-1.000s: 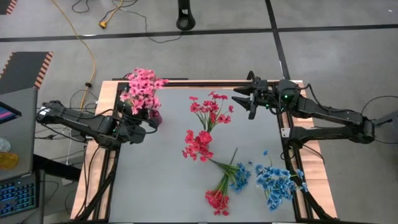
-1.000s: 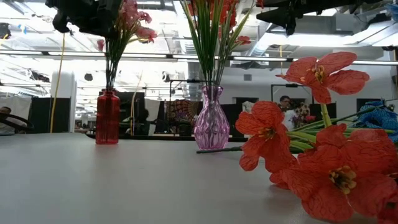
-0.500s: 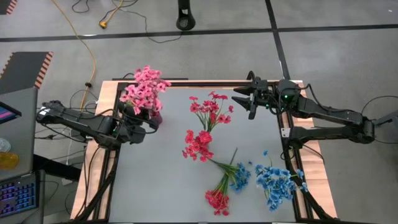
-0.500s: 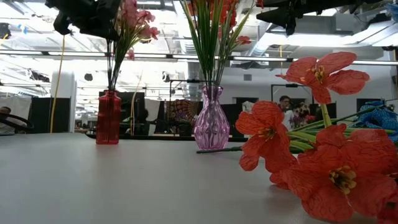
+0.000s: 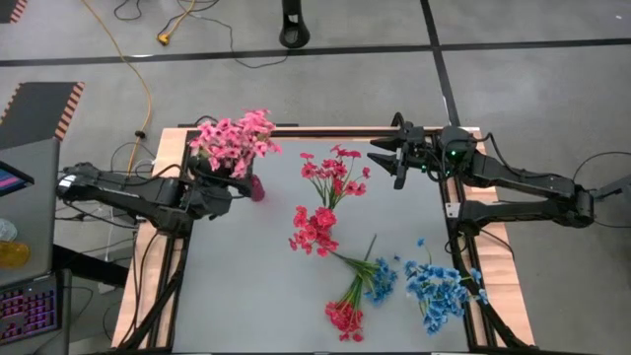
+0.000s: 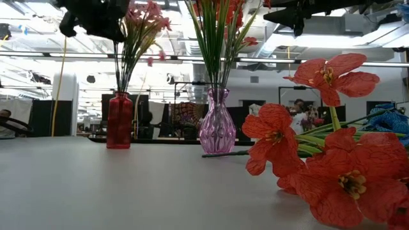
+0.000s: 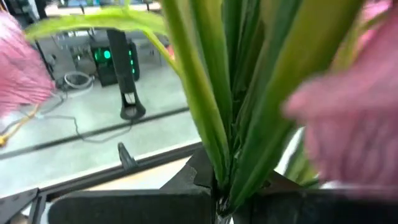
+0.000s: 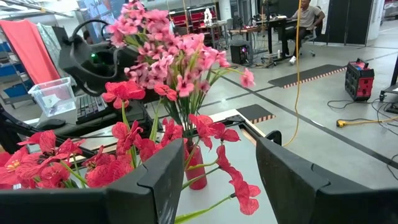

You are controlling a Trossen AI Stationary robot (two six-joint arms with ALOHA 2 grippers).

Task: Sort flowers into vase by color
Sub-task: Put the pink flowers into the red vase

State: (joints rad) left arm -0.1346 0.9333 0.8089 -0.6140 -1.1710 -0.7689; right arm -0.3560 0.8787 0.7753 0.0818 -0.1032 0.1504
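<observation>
Left tool (image 5: 240,184) is clamped on the pink flowers (image 5: 233,137); keep those stems upright in the red vase (image 6: 119,120) just below it.

Table top (image 5: 266,266): smooth, matt pale grey sheet across the middle of the high view; bare pale wood edging (image 5: 148,256) on its left side, black metal frame rails (image 5: 463,296) on the right.

Red vase (image 6: 119,121), left of centre in the low view: glossy, translucent, glass-like. Pink vase (image 6: 218,127), centre: clear, ribbed, shiny.

Red flowers (image 6: 332,172), lower right: petals look like thin cloth, finely veined, matt. Pink flowers (image 8: 168,56), upper middle of the right wrist view: same soft matt look. Stems (image 7: 249,112): smooth plastic, slight sheen.

Floor (image 5: 345,89): smooth grey concrete, dull.
</observation>
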